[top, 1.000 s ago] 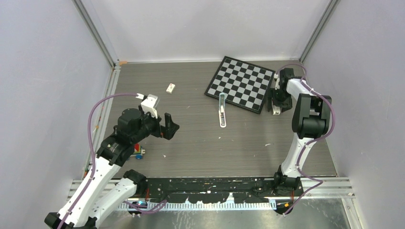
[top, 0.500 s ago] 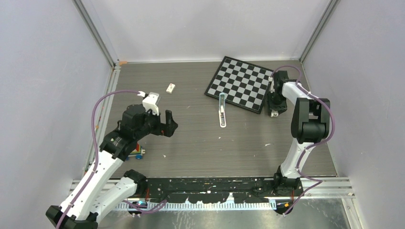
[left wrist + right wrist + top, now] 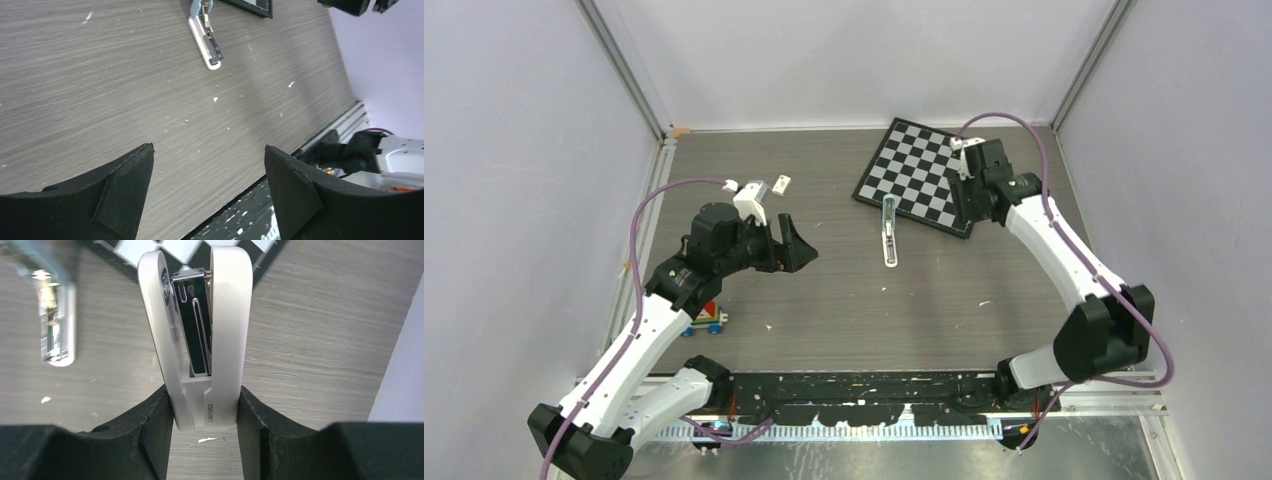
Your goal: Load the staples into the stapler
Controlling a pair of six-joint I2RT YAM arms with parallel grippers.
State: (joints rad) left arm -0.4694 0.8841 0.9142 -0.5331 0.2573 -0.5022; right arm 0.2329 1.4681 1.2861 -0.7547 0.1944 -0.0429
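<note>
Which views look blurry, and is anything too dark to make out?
Right wrist view: the white stapler in the right hand is sharp, while the second stapler at upper left is smeared. Left wrist view: the table is crisp, but the left hand is near-black. Top view: evenly lit.
</note>
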